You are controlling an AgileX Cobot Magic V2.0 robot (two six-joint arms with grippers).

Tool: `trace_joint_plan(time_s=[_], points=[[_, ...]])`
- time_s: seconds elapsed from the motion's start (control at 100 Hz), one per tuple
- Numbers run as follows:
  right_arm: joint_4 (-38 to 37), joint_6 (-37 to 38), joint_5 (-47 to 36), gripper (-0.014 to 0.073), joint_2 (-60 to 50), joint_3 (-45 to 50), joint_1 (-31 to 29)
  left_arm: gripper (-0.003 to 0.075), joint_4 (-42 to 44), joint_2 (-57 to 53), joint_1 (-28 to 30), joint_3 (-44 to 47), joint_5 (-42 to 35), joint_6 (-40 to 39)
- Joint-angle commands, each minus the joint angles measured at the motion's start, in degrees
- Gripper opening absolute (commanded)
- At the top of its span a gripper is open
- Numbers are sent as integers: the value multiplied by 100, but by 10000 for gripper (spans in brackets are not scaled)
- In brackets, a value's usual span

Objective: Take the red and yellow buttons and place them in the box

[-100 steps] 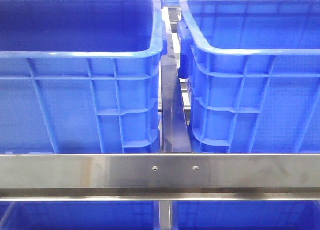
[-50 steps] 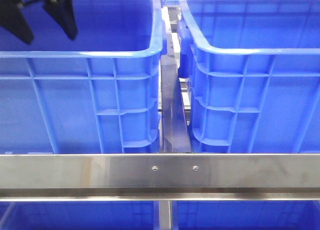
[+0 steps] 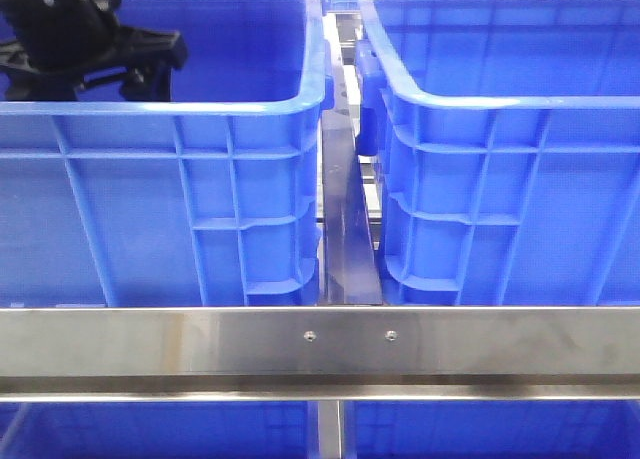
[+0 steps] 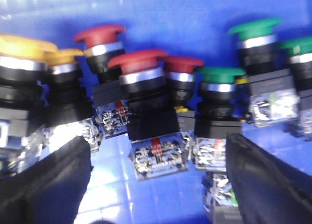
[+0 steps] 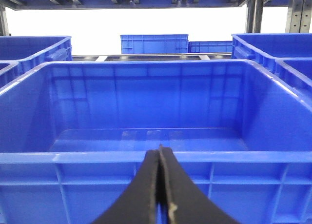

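Front camera faces crates (image 3: 250, 179) level; wrist cameras look closely inside them.

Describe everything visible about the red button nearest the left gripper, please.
The red button has a glossy, domed mushroom-shaped cap next to a silver ring and a black body, with a clear contact block at the other end. It lies on its side on the blue crate floor, crowded between other red, yellow and green buttons. The open left gripper frames it without touching.

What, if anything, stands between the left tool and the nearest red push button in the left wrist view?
Nothing visible does. The left tool is open, and the red-capped push button lies straight ahead of the gap between its fingers. Other red, yellow and green buttons crowd close on either side.
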Motion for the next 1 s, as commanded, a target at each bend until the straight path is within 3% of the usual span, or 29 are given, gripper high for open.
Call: trace_joint_plan(time_s=[0.0, 0.38, 0.52, 0.64, 0.73, 0.99], points=[[-59, -19, -490, -68, -119, -114, 13, 525, 30, -183, -48, -196, -306, -61], [-59, -19, -490, -68, -119, -114, 13, 508, 60, 254, -48, -196, -389, -61], [-59, -19, -490, -68, -119, -114, 13, 358, 60, 254, -48, -240, -354, -61], [-59, -19, -490, -68, -119, -114, 13, 117, 88, 190, -48, -272, -346, -49], [-59, -19, -490, -68, -119, -114, 13, -20, 145, 65, -48, -292, -346, -9], [-59, -19, -490, -68, -119, -114, 13, -19, 215, -798, -213, -292, 48, 332]])
